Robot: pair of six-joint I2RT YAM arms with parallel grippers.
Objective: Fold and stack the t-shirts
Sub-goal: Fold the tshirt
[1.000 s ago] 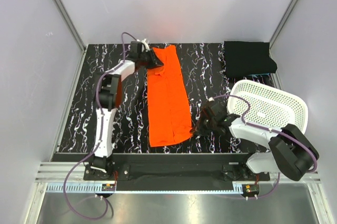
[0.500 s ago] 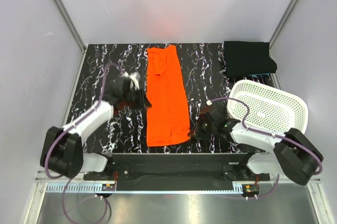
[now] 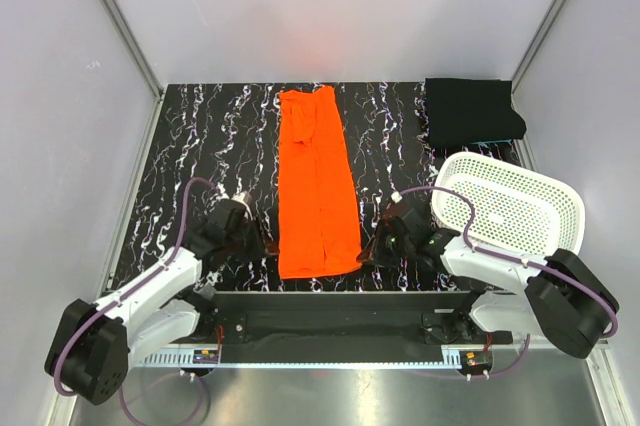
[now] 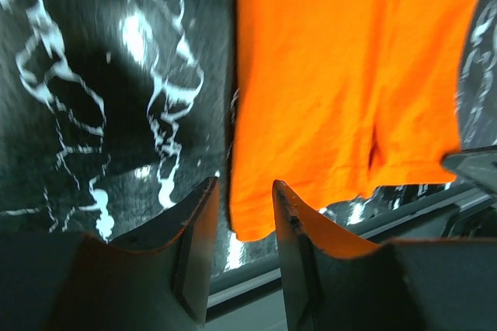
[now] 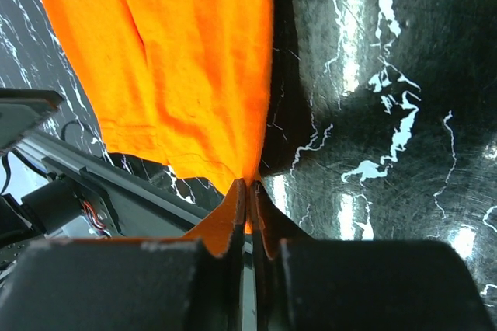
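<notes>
Left gripper (image 4: 245, 186): low over the worktop (image 3: 190, 136), close to the near edge, aimed at the near left corner of the orange shirt (image 3: 315, 186). Jaws parted by a narrow gap, nothing between them. The shirt corner lies just ahead of the fingertips, apart from them.

Orange shirt: flat, folded into a long narrow strip. It runs from the far edge almost to the near edge, a little left of the worktop's middle. Near hem slightly slanted, a shallow crease down its length.

Right gripper (image 5: 250, 185): at the strip's near right corner, also low. Jaws almost together, only a thin slit between them. The fabric draws to a point at the fingertips, pinched there.

Basket (image 3: 520, 208): white, perforated, by the right edge, beside the right arm.

Black shirt (image 3: 472, 111): folded into a compact rectangle in the far right corner, well apart from the orange one.
</notes>
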